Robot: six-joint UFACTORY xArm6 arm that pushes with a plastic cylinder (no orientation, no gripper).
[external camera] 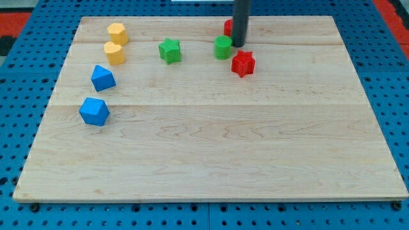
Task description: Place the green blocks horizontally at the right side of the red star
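The red star (243,63) lies on the wooden board (211,147) near the view's top, right of centre. A round green block (223,47) sits just up and left of it. A green star (170,50) lies further to the view's left. My tip (238,45) rests on the board right beside the round green block's right side, above the red star. A second red block (228,27) shows partly behind the rod.
Two yellow blocks (117,32) (115,53) stand at the view's top left. Two blue blocks (103,78) (94,111) lie below them near the board's left edge. A blue pegboard (396,96) surrounds the board.
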